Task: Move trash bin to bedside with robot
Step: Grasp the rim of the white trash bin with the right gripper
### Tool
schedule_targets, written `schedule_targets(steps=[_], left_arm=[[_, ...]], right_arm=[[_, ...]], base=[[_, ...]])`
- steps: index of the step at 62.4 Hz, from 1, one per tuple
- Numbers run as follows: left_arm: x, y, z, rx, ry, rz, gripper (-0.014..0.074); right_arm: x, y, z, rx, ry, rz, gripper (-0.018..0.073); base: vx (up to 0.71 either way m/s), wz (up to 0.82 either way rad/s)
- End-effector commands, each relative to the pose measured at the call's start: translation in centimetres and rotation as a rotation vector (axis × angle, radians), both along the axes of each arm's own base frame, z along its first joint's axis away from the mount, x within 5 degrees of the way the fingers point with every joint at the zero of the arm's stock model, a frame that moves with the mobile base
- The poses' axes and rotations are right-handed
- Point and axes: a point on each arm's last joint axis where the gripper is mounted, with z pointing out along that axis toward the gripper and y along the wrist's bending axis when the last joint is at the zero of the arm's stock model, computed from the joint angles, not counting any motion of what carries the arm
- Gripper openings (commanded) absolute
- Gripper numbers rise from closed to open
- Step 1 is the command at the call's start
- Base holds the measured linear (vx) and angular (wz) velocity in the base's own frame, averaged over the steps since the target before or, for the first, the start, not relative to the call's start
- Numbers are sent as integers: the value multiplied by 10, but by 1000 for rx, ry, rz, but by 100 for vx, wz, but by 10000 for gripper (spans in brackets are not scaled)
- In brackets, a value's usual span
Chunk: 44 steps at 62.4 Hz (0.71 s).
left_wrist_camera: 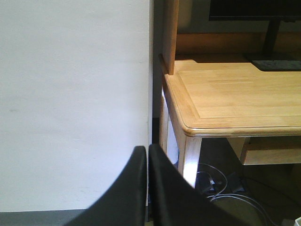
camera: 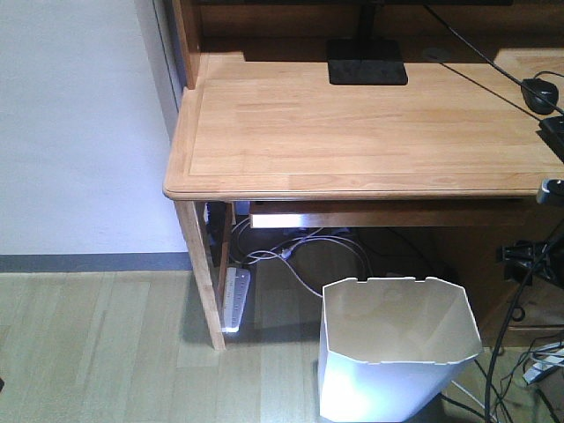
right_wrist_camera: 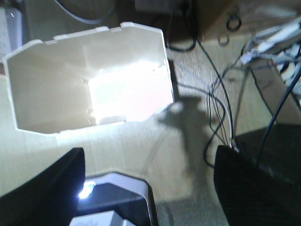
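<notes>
A white wall [camera: 79, 123] fills the 9 o'clock side of the room. The wooden tabletop [camera: 352, 132] runs from 12 to 3 o'clock and carries a black monitor foot [camera: 367, 66] at 12 o'clock. Beneath it, a white power strip [camera: 236, 298] lies by the desk leg near 7 o'clock. The trash bin [camera: 379, 388] stands upright on the wooden floor [camera: 88, 352] at 5 o'clock, below the tabletop's front edge, its mouth open. Dark cables [camera: 511, 352] trail just beside it at 4 o'clock.

The left hand [left_wrist_camera: 146, 153] has its fingers together, gripping nothing, pointed at the wall and the tabletop corner. The right hand [right_wrist_camera: 150, 155] has its fingers spread wide over the floor. From it, the bin sits at 11 o'clock, clear of both fingers.
</notes>
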Motion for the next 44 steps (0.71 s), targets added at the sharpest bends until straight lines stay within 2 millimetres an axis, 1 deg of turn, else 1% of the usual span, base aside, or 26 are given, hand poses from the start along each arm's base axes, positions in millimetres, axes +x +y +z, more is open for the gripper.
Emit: schedule_targets(steps=[1,8,16,18,21,23,31,37,38,44], left_arm=[[1,0,-3,-14,-53,-4,-6],[1,0,-3,-14,-53,-4,-6],[1,0,-3,-14,-53,-4,-6],[1,0,-3,-14,-53,-4,-6],[1,0,-3,-14,-53,-4,-6],[1,0,-3,-14,-53,-4,-6],[1,0,-3,-14,-53,-4,-6],[1,0,-3,-14,-53,-4,-6],[1,0,-3,-14,-53,-4,-6],[1,0,-3,-14,-53,-4,-6]], right_arm=[[20,-14,-6,-5,-16,2,529],[38,-21,-26,-15,15,70,529],[56,-27,-49,-50,-8,113,529],[60,-29,-57,-56,-11,113,529],[63,-30,-70,-62,0,130,529],[66,-31,-76,-68,-1,140,529],[71,-34,-113,-68,55,200,529],[78,-36,-136,-59,84,208,529],[78,-36,-143,-54,95,209,529],[83,-37,-163,-43,121,212,529]], base=[[0,0],[0,0],[0,0],[0,0],[0,0],[0,0],[0,0],[0,0],[0,0],[0,0]])
